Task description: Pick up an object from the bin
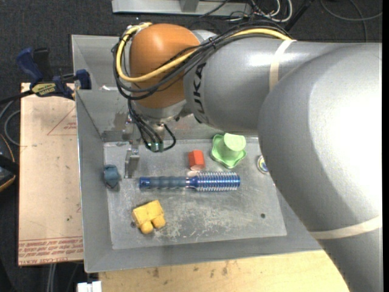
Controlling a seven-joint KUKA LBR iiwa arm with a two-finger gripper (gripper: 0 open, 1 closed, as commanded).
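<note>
Closest thing to the gripper right now is a little blue-grey lump, sitting on the floor of the bin near the left wall as the camera sees it. The gripper is down low just beside it, a touch further back and toward the middle. As far as I can see they're apart, not touching. I honestly can't tell from this angle whether the gripper is spread or pressed together.

Just to the other side of the gripper is the handle end of a blue hairbrush. It lies flat across the middle of the bin with its bristle end pointing right. Behind the brush there's a small red block, and next to that a green cup. A yellow toy piece sits in front of the brush, on its own toward the front left. The orange cover on the wrist hangs over the back left part of the bin.
</note>
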